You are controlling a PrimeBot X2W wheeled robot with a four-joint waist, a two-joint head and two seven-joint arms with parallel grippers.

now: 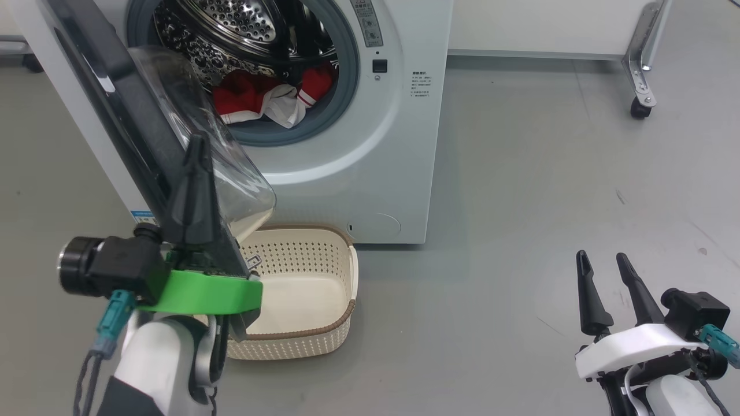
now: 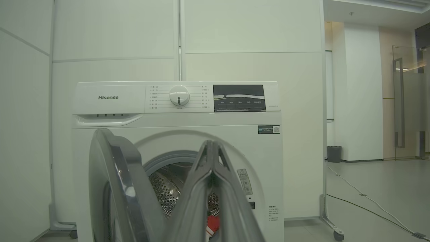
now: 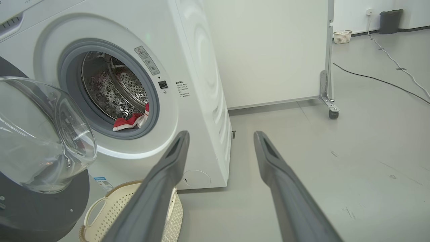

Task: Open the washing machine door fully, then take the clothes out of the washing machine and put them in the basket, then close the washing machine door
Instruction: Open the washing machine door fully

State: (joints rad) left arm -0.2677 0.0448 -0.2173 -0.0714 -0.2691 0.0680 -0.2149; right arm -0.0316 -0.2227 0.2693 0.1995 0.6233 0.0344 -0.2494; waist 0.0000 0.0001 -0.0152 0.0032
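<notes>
The washing machine [image 1: 376,173] stands with its door [image 1: 104,104] swung out to the left, the clear glass bowl [image 1: 225,173] facing inward. Red and white clothes [image 1: 243,95] lie at the drum's front lip. My left gripper [image 1: 198,141] is shut on nothing, its fingers pointing up just beside the bowl on the door's inner side; whether they touch is unclear. In the left wrist view the left gripper [image 2: 211,143] sits right of the door [image 2: 114,178]. The cream basket [image 1: 300,346] sits on the floor below the door. My right gripper [image 1: 601,256] hangs open at lower right, well away.
A partition's metal foot with a caster [image 1: 640,107] stands on the grey floor right of the machine. The right wrist view shows a cable [image 3: 379,80], a dark bin [image 3: 389,16] and a small far basket [image 3: 342,36]. Open floor lies to the right.
</notes>
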